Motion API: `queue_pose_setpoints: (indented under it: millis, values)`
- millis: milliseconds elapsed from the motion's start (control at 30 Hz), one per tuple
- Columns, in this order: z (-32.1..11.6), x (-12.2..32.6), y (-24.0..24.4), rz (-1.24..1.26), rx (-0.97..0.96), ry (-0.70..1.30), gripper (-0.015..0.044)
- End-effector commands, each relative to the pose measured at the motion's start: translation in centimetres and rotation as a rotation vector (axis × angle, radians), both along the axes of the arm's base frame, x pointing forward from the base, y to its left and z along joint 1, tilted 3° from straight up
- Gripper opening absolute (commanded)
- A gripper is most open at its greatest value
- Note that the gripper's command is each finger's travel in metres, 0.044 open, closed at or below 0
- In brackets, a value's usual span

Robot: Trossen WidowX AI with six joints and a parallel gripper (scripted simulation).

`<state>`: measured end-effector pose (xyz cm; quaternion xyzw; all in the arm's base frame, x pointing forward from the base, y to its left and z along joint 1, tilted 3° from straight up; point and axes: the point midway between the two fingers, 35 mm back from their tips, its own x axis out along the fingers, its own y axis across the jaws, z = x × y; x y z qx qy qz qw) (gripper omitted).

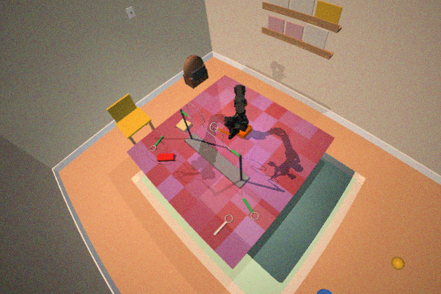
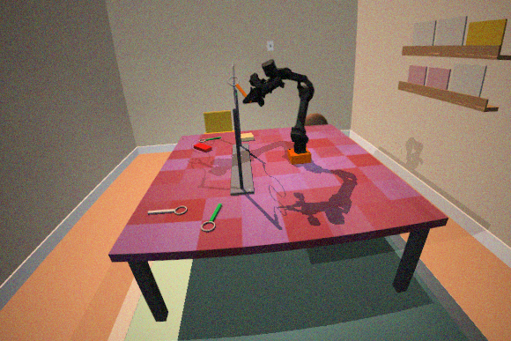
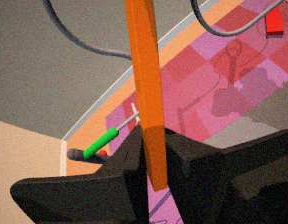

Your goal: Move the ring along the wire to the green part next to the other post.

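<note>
The ring (image 1: 210,127) (image 2: 233,77) surrounds the thin grey wire, between the two green parts; whether they touch is too small to tell. Its orange handle (image 1: 223,131) (image 2: 240,90) (image 3: 147,75) slopes down from the ring to my gripper (image 1: 230,134) (image 2: 248,100) (image 3: 145,129), which is shut on the handle's lower end. The ring is outside the wrist view. One green part (image 1: 184,113) is at the far post (image 1: 185,124). The other green part (image 1: 235,153) (image 3: 101,143) is at the near post (image 1: 240,168) (image 2: 239,151). My gripper is on the arm's side of the wire.
The grey base plate (image 1: 224,168) (image 2: 248,186) joins the posts. A red block (image 1: 166,157) (image 2: 203,147) and a green-handled ring tool (image 1: 159,140) lie beyond it. Another green-handled tool (image 1: 247,204) and a white one (image 1: 221,226) lie near the front. A yellow block (image 1: 183,126) is near the far post.
</note>
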<state>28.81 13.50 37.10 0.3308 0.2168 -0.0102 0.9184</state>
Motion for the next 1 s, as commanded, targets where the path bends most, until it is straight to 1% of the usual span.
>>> queue_pose_setpoints:
  millis: [0, 967]
  values:
    - [-0.4, 0.1, -0.3, -0.003, -0.089, 0.01, -0.015]
    - [-1.7, -0.3, -4.7, -0.04, -0.782, 0.081, -0.015]
